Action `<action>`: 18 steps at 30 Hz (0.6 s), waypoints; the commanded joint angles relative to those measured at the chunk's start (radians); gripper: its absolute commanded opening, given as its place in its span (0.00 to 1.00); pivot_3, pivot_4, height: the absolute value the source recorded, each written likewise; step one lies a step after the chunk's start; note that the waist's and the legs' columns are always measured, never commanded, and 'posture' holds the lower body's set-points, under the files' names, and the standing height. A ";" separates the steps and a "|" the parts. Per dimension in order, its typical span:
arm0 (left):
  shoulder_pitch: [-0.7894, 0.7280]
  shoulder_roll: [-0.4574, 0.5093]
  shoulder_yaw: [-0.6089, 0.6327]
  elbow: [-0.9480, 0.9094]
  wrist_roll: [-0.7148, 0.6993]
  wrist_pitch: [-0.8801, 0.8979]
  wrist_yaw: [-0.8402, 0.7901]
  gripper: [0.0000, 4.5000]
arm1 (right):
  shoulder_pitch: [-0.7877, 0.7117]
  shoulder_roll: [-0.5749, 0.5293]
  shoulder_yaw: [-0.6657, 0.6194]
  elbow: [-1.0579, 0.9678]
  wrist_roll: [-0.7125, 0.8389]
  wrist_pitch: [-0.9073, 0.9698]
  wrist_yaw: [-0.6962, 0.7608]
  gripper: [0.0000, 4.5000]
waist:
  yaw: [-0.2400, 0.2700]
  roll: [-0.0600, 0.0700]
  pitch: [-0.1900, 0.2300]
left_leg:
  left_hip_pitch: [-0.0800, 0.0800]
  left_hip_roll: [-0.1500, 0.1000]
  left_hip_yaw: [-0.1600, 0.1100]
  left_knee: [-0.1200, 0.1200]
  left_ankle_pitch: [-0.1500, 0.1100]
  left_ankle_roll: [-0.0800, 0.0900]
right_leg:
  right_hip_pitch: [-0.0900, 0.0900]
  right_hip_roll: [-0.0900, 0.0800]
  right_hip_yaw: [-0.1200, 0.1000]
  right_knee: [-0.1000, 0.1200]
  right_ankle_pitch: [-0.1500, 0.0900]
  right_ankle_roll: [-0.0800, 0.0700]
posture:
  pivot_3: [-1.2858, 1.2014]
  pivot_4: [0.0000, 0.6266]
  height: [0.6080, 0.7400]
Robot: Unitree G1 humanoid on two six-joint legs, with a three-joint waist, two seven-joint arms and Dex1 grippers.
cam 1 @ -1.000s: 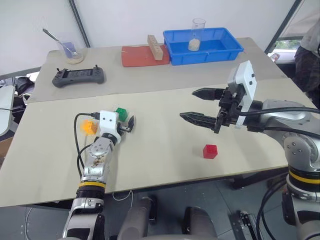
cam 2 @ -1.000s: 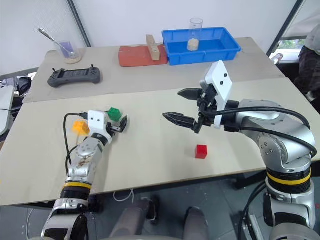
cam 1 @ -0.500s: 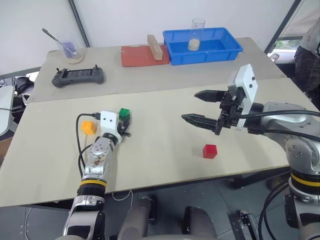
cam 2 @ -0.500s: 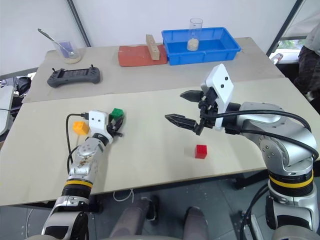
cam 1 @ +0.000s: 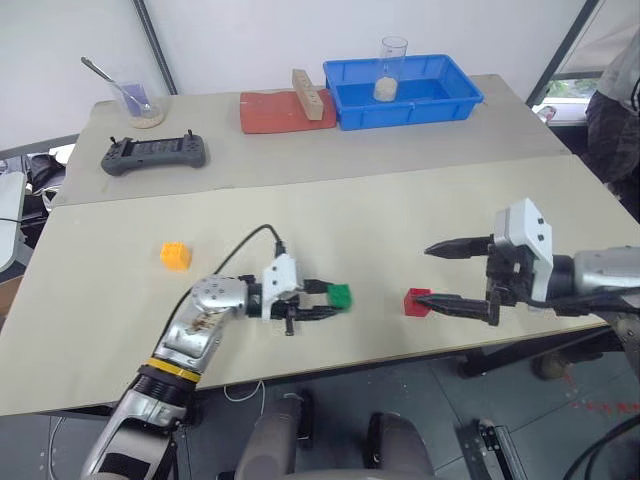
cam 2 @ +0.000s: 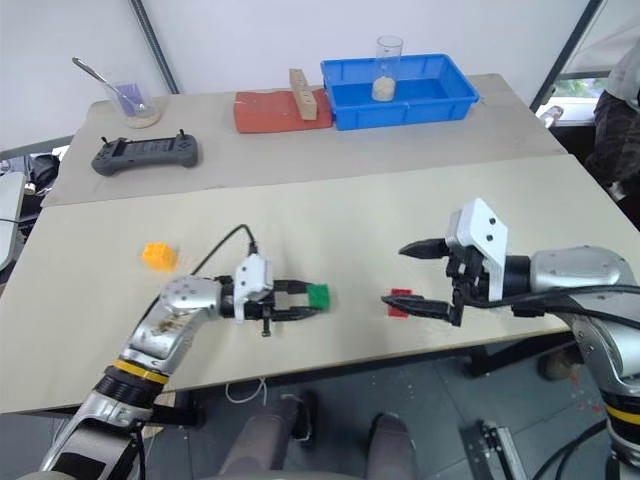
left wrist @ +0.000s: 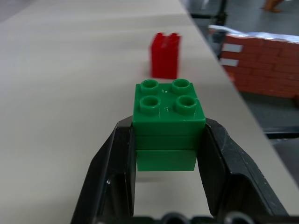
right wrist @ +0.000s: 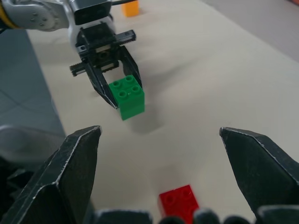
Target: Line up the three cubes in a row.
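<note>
My left gripper (cam 1: 333, 300) is shut on the green cube (cam 1: 341, 296), pointing right and holding it low over the table near the front edge. In the left wrist view the green cube (left wrist: 168, 116) sits between the two black fingers, with the red cube (left wrist: 164, 55) a short gap beyond it. The red cube (cam 1: 417, 301) rests on the table. My right gripper (cam 1: 437, 274) stands open, one finger just in front of the red cube and one behind and above it. The orange cube (cam 1: 175, 255) lies alone at the left.
At the back stand a blue bin (cam 1: 400, 112) holding a glass cup (cam 1: 393, 65), a red board (cam 1: 272, 113) with a wooden block (cam 1: 308, 93), a black controller (cam 1: 155, 153) and a cup with a spoon (cam 1: 140, 102). A person (cam 1: 615, 110) is at the right edge.
My left gripper shut on the green cube, turned to point right and carried it right, close to the red cube. My right gripper sank down and right, beside the red cube, still open.
</note>
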 commanded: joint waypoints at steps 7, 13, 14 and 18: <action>-0.006 -0.079 -0.018 0.079 0.083 -0.097 0.072 0.29 | 0.046 -0.011 -0.061 -0.074 -0.001 -0.028 -0.034 1.00 | 0.000 0.000 0.000 | 0.000 0.001 0.000 0.002 -0.001 0.001 | 0.000 -0.001 0.000 0.000 0.000 0.000 | 0.52 0.24 1.00; -0.007 -0.142 -0.030 0.114 0.120 -0.113 0.136 0.29 | 0.023 -0.007 -0.052 -0.052 -0.003 -0.030 -0.045 1.00 | 0.003 0.000 0.000 | 0.000 0.001 0.000 0.003 -0.001 0.002 | 0.001 -0.001 -0.001 0.000 0.001 0.001 | 0.52 0.24 1.00; -0.011 -0.153 -0.034 0.122 0.126 -0.118 0.143 0.29 | 0.020 -0.005 -0.048 -0.050 -0.004 -0.031 -0.047 1.00 | 0.003 0.000 0.000 | 0.000 0.001 0.000 0.004 -0.001 0.002 | 0.001 -0.001 -0.001 0.000 0.001 0.001 | 0.52 0.24 1.00; -0.019 -0.177 -0.037 0.138 0.136 -0.125 0.155 0.29 | 0.017 -0.002 -0.040 -0.050 -0.007 -0.033 -0.051 1.00 | 0.003 0.000 0.000 | 0.000 0.001 0.000 0.004 -0.001 0.002 | 0.001 -0.001 -0.001 0.000 0.001 0.001 | 0.52 0.24 1.00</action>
